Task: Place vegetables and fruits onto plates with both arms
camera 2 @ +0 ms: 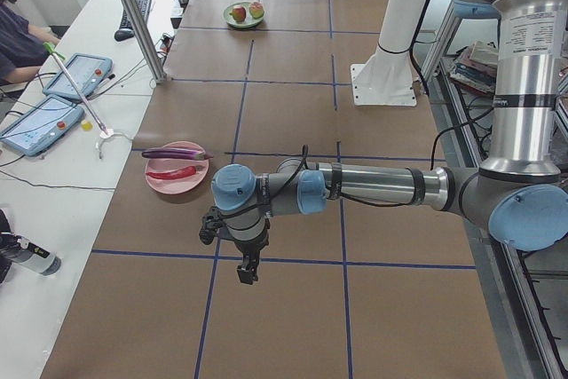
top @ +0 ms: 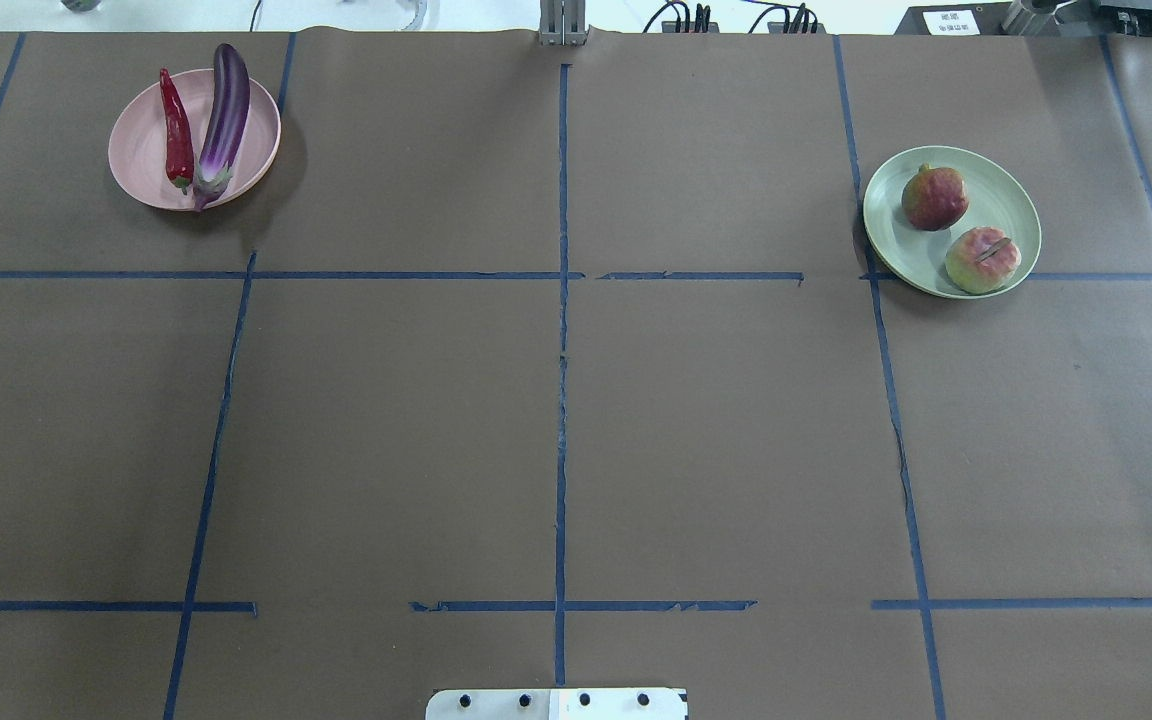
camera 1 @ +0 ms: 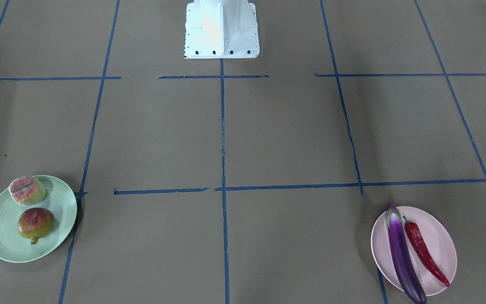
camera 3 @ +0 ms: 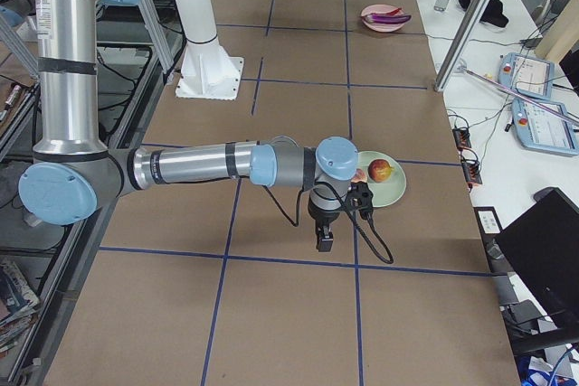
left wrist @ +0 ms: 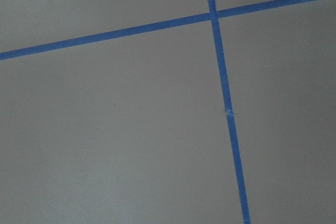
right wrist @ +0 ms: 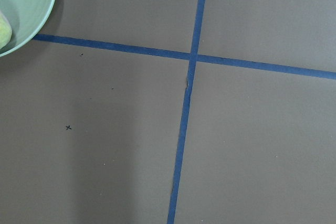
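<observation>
Brown paper covered the tabletop [top: 716,430], divided into a grid by blue tape lines [top: 561,400], with the white base block [camera 1: 222,29] at the middle of the robot's edge. Near the far corner on the robot's left lay the pink plate [top: 141,150]. On it the eggplant [top: 226,110] lay lengthwise, stem cap towards the robot and its rounded end reaching past the far rim. The chili pepper [top: 176,125] lay just beside it on the outer side, within the plate. Towards the far edge on the robot's right lay the green plate [top: 1011,195], carrying the pomegranate [top: 934,197] on its far half and the peach [top: 982,260] on its near half, close together. The left arm [camera 2: 373,185] reached out level over the tabletop, and the left gripper [camera 2: 248,271] hung pointing down above bare paper, near the pink plate but apart from it and holding nothing. The right arm [camera 3: 190,164] reached out likewise, and the right gripper [camera 3: 324,241] hung pointing down just beside the green plate, also empty. Only the side views showed the grippers, so it could not be told whether either pair of fingers was spread or pressed together. The right wrist view caught a sliver of the green plate's rim over taped paper.
</observation>
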`<state>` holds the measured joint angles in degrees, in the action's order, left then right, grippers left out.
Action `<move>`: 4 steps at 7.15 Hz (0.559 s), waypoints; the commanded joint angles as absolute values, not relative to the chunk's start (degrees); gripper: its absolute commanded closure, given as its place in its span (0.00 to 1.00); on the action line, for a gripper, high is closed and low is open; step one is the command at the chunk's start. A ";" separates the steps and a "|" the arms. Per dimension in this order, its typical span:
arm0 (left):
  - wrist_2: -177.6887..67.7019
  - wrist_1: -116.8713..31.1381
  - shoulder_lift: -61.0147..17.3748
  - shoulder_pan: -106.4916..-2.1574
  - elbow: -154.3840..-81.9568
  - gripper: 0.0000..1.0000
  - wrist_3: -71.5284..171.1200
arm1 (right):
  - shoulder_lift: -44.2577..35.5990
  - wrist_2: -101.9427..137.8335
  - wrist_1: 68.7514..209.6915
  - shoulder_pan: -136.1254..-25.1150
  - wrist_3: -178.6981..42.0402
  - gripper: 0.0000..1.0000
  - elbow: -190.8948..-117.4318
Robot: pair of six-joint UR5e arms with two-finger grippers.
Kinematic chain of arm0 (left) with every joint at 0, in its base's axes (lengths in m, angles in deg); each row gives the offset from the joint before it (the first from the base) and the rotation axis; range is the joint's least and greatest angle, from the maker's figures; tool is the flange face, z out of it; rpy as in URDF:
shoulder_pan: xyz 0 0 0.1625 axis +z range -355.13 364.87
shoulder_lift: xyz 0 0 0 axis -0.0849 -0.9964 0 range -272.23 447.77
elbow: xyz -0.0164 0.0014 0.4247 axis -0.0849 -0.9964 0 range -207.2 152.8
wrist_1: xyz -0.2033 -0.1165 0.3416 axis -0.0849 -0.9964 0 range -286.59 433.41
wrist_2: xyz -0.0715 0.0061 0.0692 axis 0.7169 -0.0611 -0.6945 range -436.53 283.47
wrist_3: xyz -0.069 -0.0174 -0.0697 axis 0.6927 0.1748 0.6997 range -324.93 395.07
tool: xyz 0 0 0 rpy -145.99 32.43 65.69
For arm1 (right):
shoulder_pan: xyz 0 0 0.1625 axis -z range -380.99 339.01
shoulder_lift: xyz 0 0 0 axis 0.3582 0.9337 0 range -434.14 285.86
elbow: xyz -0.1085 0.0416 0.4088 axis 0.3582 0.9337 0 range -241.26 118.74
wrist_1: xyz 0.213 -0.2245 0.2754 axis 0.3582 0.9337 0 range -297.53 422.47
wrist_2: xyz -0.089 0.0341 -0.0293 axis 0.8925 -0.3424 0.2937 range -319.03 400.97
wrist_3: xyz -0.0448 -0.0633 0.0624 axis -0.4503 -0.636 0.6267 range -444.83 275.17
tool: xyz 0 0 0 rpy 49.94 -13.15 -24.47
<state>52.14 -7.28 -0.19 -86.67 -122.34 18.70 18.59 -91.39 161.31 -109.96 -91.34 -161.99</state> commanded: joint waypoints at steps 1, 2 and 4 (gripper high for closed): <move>51.53 -7.36 -0.21 -86.62 -122.91 0.00 18.37 | 19.20 -91.48 161.26 -110.90 -90.90 0.00 -161.72; 51.53 -7.36 -0.20 -86.62 -123.09 0.00 18.28 | 19.20 -91.57 161.26 -110.90 -90.89 0.00 -161.63; 51.53 -7.36 -0.29 -86.62 -123.79 0.00 18.28 | 19.20 -91.57 161.26 -110.90 -90.90 0.00 -161.63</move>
